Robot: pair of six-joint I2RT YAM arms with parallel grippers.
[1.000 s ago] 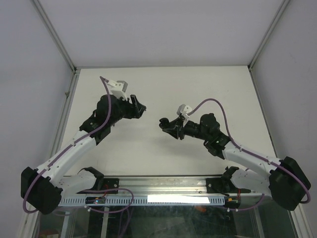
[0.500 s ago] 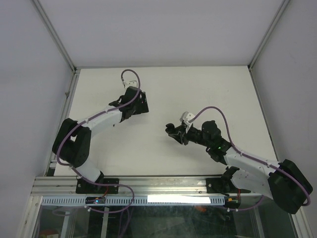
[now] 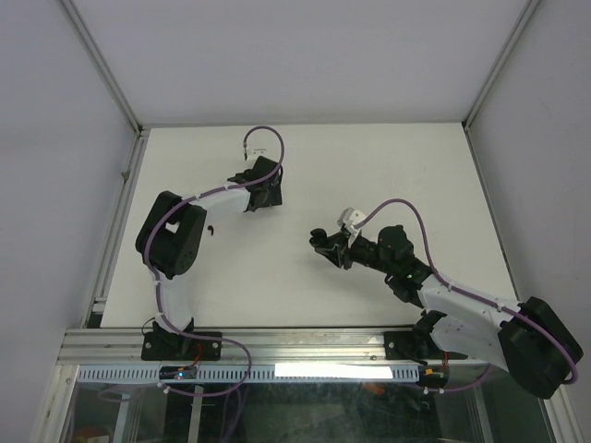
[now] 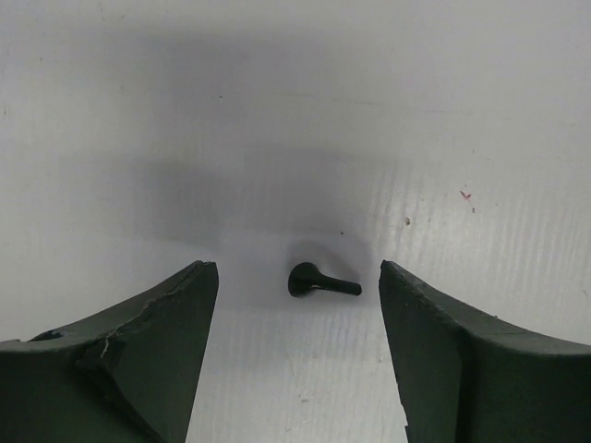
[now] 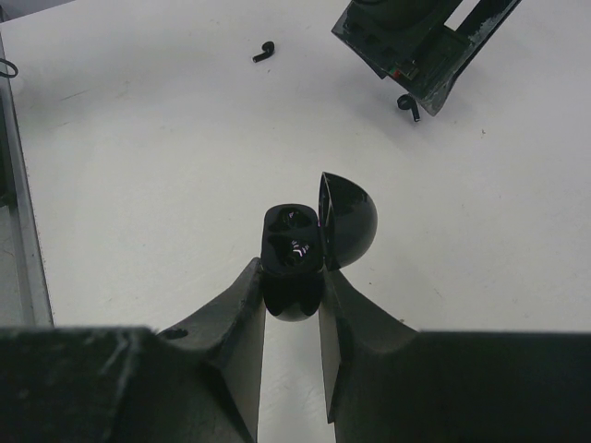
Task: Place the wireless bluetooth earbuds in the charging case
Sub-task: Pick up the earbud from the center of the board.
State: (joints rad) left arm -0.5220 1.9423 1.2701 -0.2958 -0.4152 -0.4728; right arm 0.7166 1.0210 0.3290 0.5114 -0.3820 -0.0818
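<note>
A black earbud (image 4: 319, 280) lies on the white table between the fingers of my left gripper (image 4: 297, 272), which hangs open just above it without touching it. From above, my left gripper (image 3: 263, 194) is left of centre at the back. A second black earbud (image 3: 211, 231) lies loose on the table to its near left and shows again (image 5: 265, 51) in the right wrist view. My right gripper (image 5: 293, 277) is shut on the black charging case (image 5: 294, 245). The case's lid (image 5: 349, 220) stands open to the right, and its wells face the camera. From above, my right gripper (image 3: 319, 242) is mid-table.
A metal rail (image 3: 120, 212) borders the table (image 3: 369, 157) on the left, with grey walls behind and to both sides. My left arm's elbow (image 3: 171, 235) is folded up near the left edge, and its purple cable (image 3: 263, 134) loops above the wrist.
My left arm has folded at the elbow, lowered its gripper and pointed it down over an earbud, with the jaws opening wider. My right gripper, still holding the case, has shifted slightly right.
</note>
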